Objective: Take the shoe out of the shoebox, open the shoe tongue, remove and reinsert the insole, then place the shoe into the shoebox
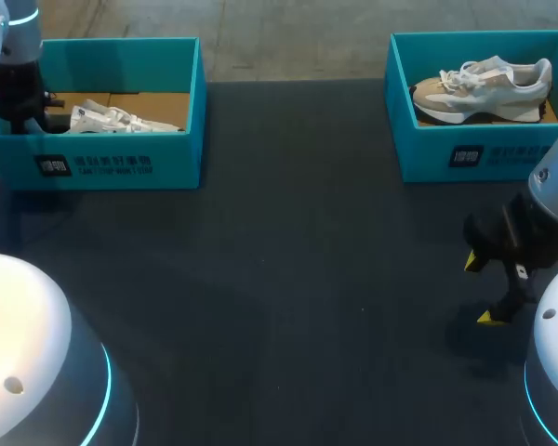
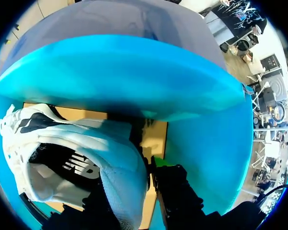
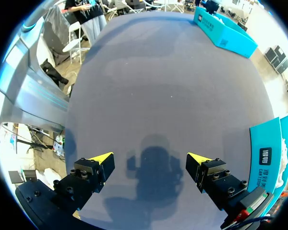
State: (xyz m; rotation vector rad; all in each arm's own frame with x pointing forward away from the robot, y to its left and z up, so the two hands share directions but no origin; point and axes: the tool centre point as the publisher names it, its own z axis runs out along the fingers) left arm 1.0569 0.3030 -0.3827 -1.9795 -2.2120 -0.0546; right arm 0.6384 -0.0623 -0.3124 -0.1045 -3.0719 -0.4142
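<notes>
**Left gripper (image 2: pixel 134 189) down at the heel of the white shoe (image 2: pixel 67 158)**

Left gripper sits low inside the left shoebox (image 1: pixel 121 163), right at the heel collar of the white shoe, whose opening is turned toward the wrist camera. I cannot tell whether it has closed on the collar or only rests against it.

The step in hand looks like placing the shoe into the box and letting go of it. To do it well, the fingers should come fully free of the stiff heel wall and the soft lining. The lift should go straight up until the empty gripper clears the teal wall just ahead. The rest of the shoe stretches away along the box and could catch on the rim if it is dragged sideways. The left shoebox looks like the place to set it down.

Right gripper (image 3: pixel 151 167) hovers over the bare counter between the boxes, spread wide with nothing in it. It is near the right shoebox (image 1: pixel 465 153), where a beige shoe (image 1: pixel 488 88) lies.

In the head view the left gripper is hidden behind its own arm and the box wall, and so is the heel. In the left wrist view the toe is cut off. The inside of the shoe is dark, but the insole can be made out.
</notes>
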